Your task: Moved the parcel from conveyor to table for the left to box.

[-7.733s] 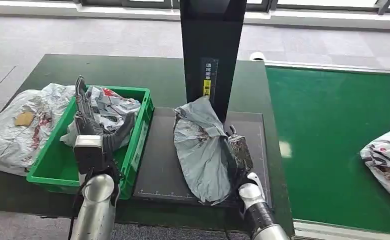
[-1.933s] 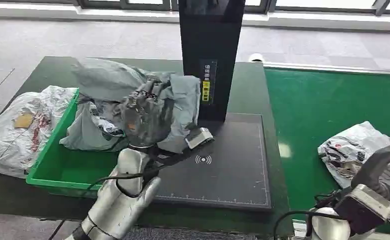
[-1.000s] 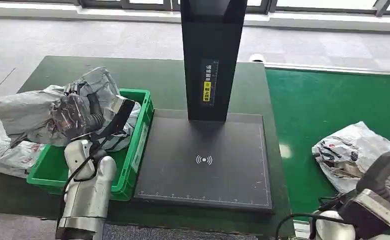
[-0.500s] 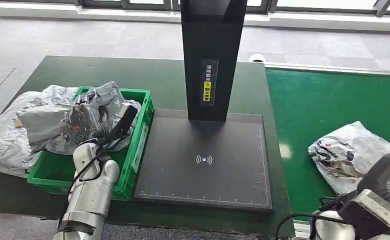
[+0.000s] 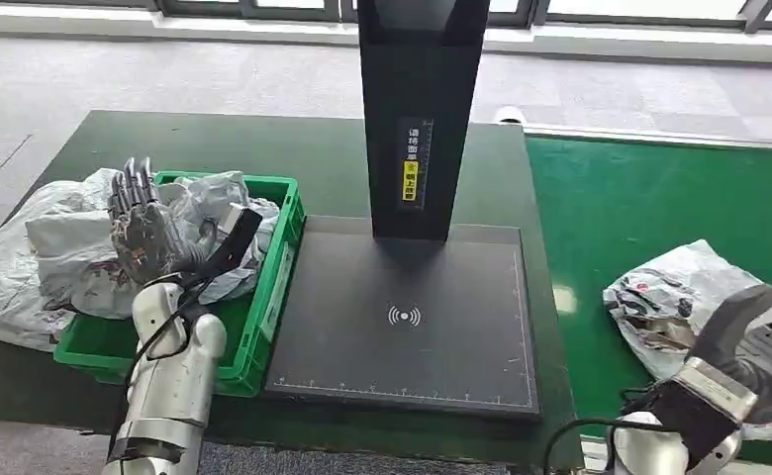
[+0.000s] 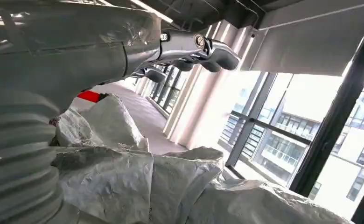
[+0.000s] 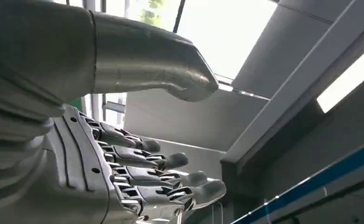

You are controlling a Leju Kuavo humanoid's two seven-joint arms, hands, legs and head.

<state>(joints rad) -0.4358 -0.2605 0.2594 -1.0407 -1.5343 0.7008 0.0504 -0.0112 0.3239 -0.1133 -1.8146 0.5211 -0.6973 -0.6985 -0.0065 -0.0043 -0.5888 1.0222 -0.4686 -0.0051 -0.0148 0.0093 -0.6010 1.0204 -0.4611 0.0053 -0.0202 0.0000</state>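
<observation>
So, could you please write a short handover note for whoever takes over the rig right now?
Left hand: open, fingers straight, above the green bin, holding nothing.
Right hand: open, low beside the parcel on the conveyor, not gripping it.
Grey parcel lies across the bin's left edge, on other bags.
Done: that parcel is binned; the black scan pad is bare.
Left: fetch the conveyor parcel to the pad, then bin it.

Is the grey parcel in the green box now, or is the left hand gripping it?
In the box. The grey parcel lies across the green box, draped over its left rim, and the left hand is above it with fingers spread, holding nothing.
</observation>
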